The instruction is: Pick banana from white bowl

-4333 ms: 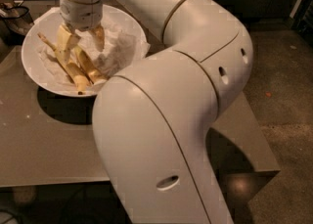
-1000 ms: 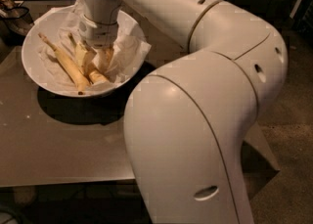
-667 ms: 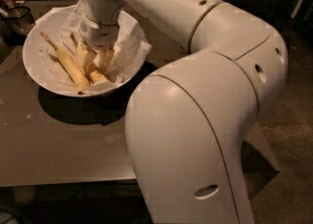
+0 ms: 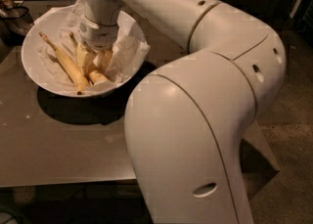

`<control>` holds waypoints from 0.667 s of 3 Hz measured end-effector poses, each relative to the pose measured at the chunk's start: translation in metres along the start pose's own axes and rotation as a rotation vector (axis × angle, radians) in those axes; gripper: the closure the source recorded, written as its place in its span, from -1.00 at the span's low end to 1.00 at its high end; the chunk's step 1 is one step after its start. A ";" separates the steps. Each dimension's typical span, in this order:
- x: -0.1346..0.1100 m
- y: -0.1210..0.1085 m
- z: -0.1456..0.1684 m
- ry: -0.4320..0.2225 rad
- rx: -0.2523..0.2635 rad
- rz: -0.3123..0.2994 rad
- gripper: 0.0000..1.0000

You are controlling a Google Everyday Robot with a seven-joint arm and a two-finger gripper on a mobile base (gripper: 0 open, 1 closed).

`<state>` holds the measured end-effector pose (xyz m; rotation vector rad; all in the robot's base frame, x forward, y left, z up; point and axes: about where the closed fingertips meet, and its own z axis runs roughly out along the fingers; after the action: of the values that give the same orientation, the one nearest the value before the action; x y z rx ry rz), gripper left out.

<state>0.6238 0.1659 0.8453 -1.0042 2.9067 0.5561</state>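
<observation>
The white bowl (image 4: 30, 54), lined with crumpled white paper (image 4: 128, 47), stands on the table at the upper left. Two peeled-looking yellow bananas lie in it. One long banana (image 4: 66, 65) lies diagonally on the left and the other lies in the middle. My gripper (image 4: 96, 56) reaches straight down from the white wrist (image 4: 100, 25) into the middle of the bowl, right on the middle banana. Its yellowish fingers show below the wrist and hide part of that banana.
The bowl sits on a grey-brown table (image 4: 58, 145) whose front edge runs along the bottom left. My large white arm (image 4: 195, 120) fills the right half of the view. Dark objects (image 4: 12, 15) stand beyond the bowl at the far left. Floor (image 4: 293, 135) lies to the right.
Since 4.3 s ago the arm has swung right and the wrist has shifted slightly right over the bananas. Over the last second almost nothing has moved.
</observation>
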 end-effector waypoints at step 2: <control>-0.003 0.009 -0.006 0.021 0.031 -0.003 1.00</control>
<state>0.6215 0.1726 0.8545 -1.0164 2.9219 0.5020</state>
